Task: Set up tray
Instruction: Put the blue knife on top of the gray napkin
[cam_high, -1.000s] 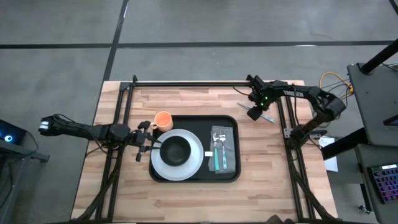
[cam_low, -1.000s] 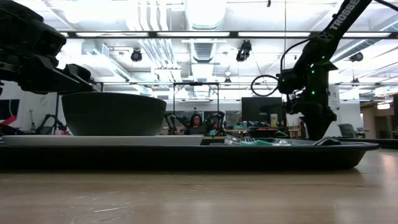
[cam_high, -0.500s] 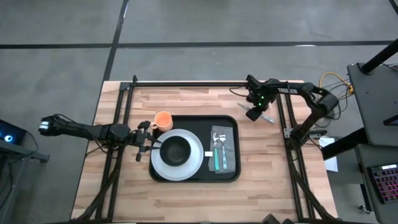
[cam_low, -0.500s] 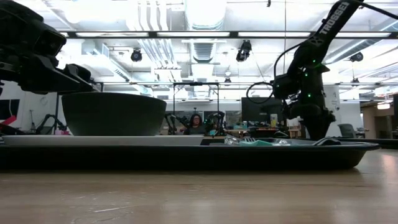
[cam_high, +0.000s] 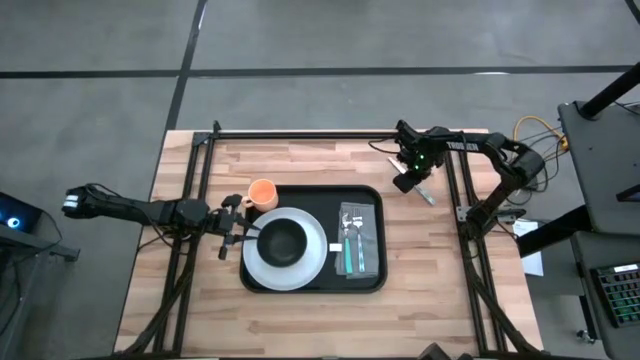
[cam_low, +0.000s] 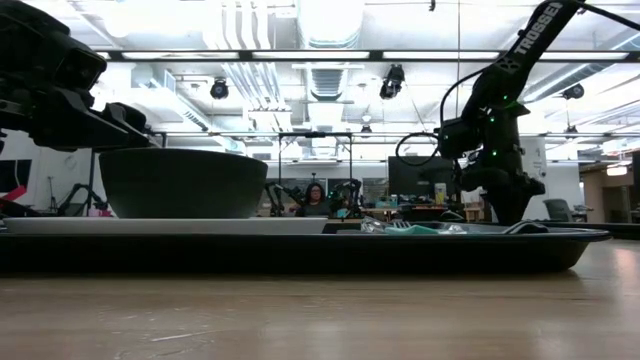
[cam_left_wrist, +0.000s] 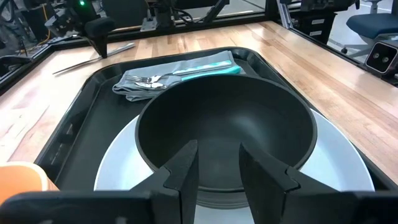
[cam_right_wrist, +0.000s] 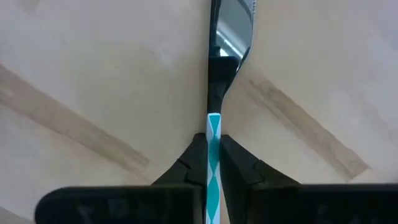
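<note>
You are closing the right tool (cam_right_wrist: 213, 163) on the knife (cam_right_wrist: 219, 74) right now, its two dark fingers pinched tight on the teal-and-white handle while the blade is lying flat on the counter (cam_high: 300, 160). From above, the right tool (cam_high: 403, 181) is sitting at about two o'clock from the tray (cam_high: 372, 282), just off its far right corner.

To do this well, you are wanting a straight lift first, so the blade is clearing the wood before you are swinging toward eight o'clock. The grip is on the thin edge of the handle, so I judge the knife may be pivoting if you are moving fast; keep it slow and level. Aim for the grey napkin (cam_high: 358, 238) on the tray's three o'clock side, and lower the knife alongside the cutlery already there rather than across it.

Your left tool (cam_high: 247, 234) is hovering at the nine o'clock rim of the bowl (cam_high: 282, 241), fingers standing narrowly apart with nothing between them.

Counting now: one tray, one white plate (cam_high: 318, 262), one black bowl on it, one orange cup (cam_high: 262, 193) at eleven o'clock, one napkin, one knife. On the napkin I am making out a fork (cam_left_wrist: 146, 79) and a teal-handled piece; a third I cannot tell.
</note>
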